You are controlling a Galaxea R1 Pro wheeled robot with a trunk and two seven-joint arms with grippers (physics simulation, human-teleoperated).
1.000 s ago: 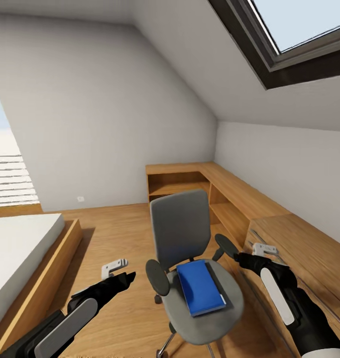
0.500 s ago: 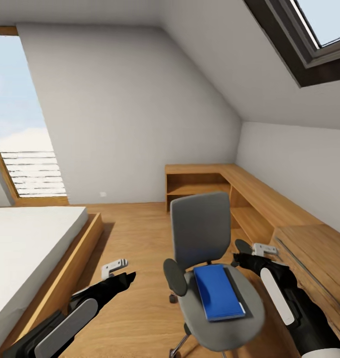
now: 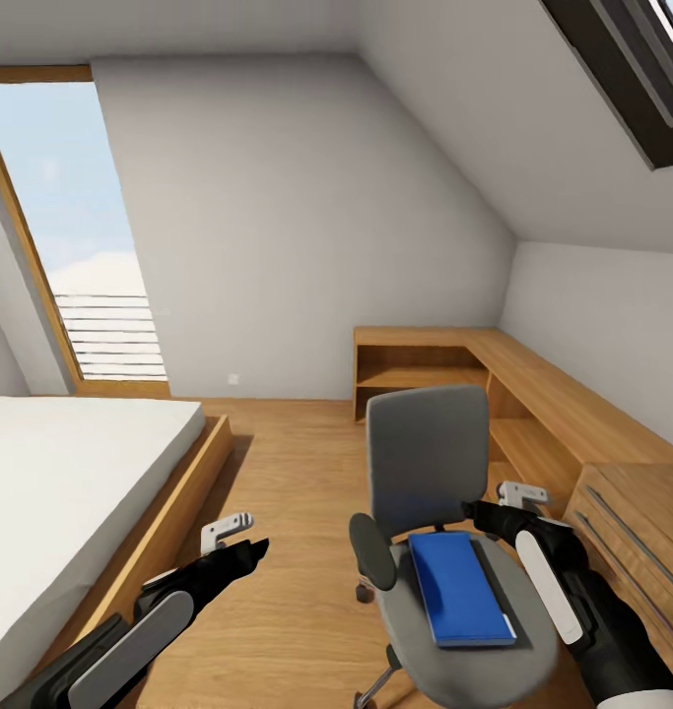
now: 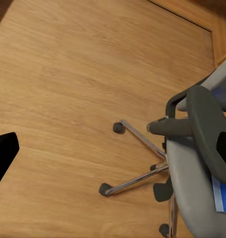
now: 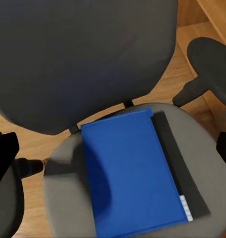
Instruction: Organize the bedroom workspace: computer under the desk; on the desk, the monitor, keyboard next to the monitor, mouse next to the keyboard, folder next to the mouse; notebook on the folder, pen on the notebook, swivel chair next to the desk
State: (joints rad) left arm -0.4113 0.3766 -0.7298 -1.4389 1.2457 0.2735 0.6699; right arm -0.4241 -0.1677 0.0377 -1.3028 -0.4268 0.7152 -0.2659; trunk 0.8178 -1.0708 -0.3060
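The swivel chair (image 3: 444, 532) is seen between the two arms in the head view, its grey seat carrying the folder (image 3: 461, 588), which lies flat and lengthwise on the cushion; a thin dark edge, possibly the notebook (image 5: 178, 168), is seen protruding from under the folder's side nearer the right tool, though what it is cannot be told for certain; the right tool (image 3: 518, 492) is held just above and beside the seat's far right edge, close to the folder's upper corner but apart from it, and nothing is held between its fingers; whether its fingers are spread or pressed together cannot be told; the left tool (image 3: 228, 529) is held over the wood floor (image 3: 277, 473), well apart from the chair's left armrest (image 3: 372, 553), and its state likewise cannot be told; in the left wrist view the chair's chrome base (image 4: 142, 163) and castors are seen beside the tool; a bed (image 3: 60, 473) lies beyond the left tool, and wooden shelving (image 3: 474, 384) stands behind the chair.
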